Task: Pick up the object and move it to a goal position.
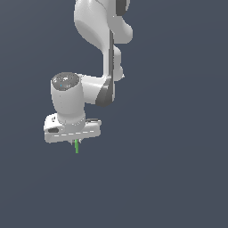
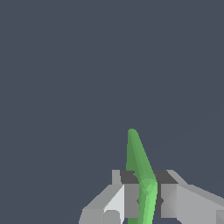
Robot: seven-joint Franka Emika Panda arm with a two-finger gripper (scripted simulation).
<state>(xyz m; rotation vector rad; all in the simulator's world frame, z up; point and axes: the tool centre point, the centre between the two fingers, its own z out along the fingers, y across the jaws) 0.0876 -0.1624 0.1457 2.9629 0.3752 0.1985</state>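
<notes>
The object is a thin bright green stick (image 1: pixel 77 146). In the exterior view it hangs straight down from under the white gripper (image 1: pixel 75 141), with only its lower end showing below the hand. In the wrist view the green stick (image 2: pixel 139 162) sits between the two grey fingers (image 2: pixel 131 197) and points away from the camera. The gripper (image 2: pixel 146 197) is shut on the stick, with a pad pressed on each side. The gripper holds it in the air against a plain dark background.
The white arm (image 1: pixel 100 40) rises from the hand toward the top of the exterior view. Nothing else shows but a uniform dark grey-blue background; no table, goal marker or other object is in view.
</notes>
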